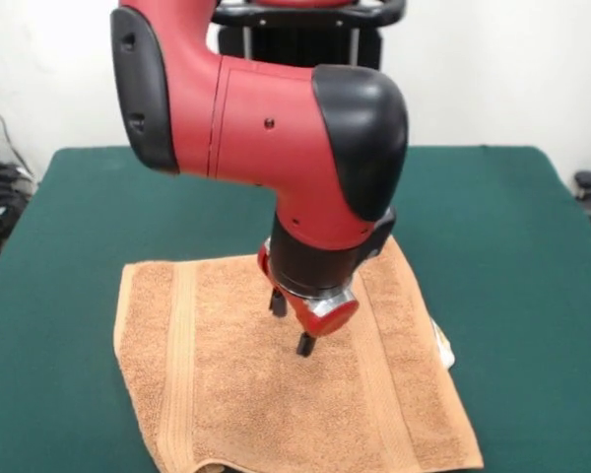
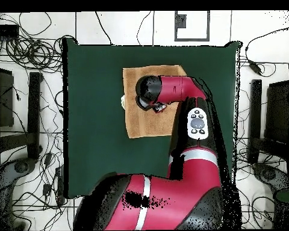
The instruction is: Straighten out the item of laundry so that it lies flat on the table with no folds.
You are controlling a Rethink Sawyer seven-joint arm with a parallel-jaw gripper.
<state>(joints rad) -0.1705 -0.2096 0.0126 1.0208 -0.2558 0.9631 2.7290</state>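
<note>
The item of laundry, an orange-tan towel (image 1: 227,384), lies spread on the dark green table (image 1: 79,217), with woven bands running down its left and right sides. A small white tag (image 1: 441,347) sticks out at its right edge. Its near edge curls up slightly at the left corner. My gripper (image 1: 291,323) points down over the towel's upper middle, open, with nothing between its two dark fingers (image 1: 304,344). In the overhead view the arm covers much of the towel (image 2: 144,123) and hides part of the gripper.
The arm's bulky red and black wrist (image 1: 305,138) hangs over the towel's far edge. Green table (image 2: 93,120) stretches well beyond the towel on all sides. Cables and dark equipment (image 2: 26,90) lie on the floor round the table.
</note>
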